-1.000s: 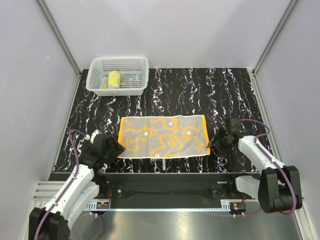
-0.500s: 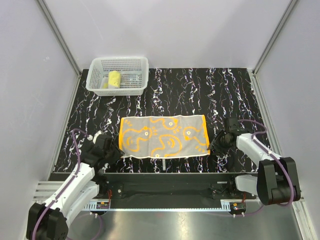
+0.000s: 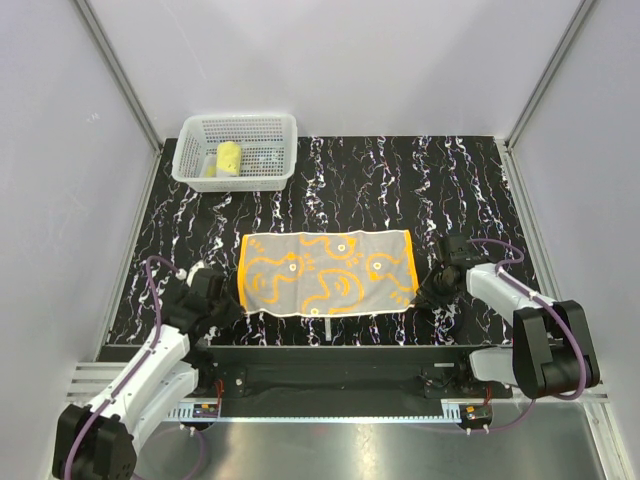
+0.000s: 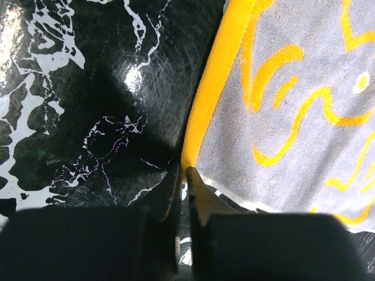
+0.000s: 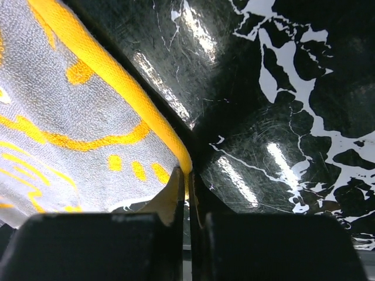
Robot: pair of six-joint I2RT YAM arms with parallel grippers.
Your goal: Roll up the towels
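The left gripper [image 4: 183,175] has its two dark fingers [image 4: 170,202] pressed together on the near left corner of the orange towel [image 4: 293,117], a flat cloth with a pale grey-white face, orange duck outlines and an orange hem. The hem's tip runs into the thin slit between the fingertips, and how much cloth sits inside is hidden. The right gripper [image 5: 188,178] is likewise clenched on the towel's near right corner, the hem ending right at the seam between its fingers [image 5: 170,202]. In both wrist views, blurred black finger bodies fill the bottom edge and cover the table just in front of them. Out from the two grips the towel lies spread and flat across the middle of the glossy black table with white marbling [image 3: 400,180]. From above, each arm's own wrist blocks the pinched corner. At the far left corner of the table stands a white plastic mesh basket [image 3: 238,119]. In it lies a pale yellow towel [image 3: 229,159], rolled into a short cylinder. A paler shape beside the roll is too small to identify.
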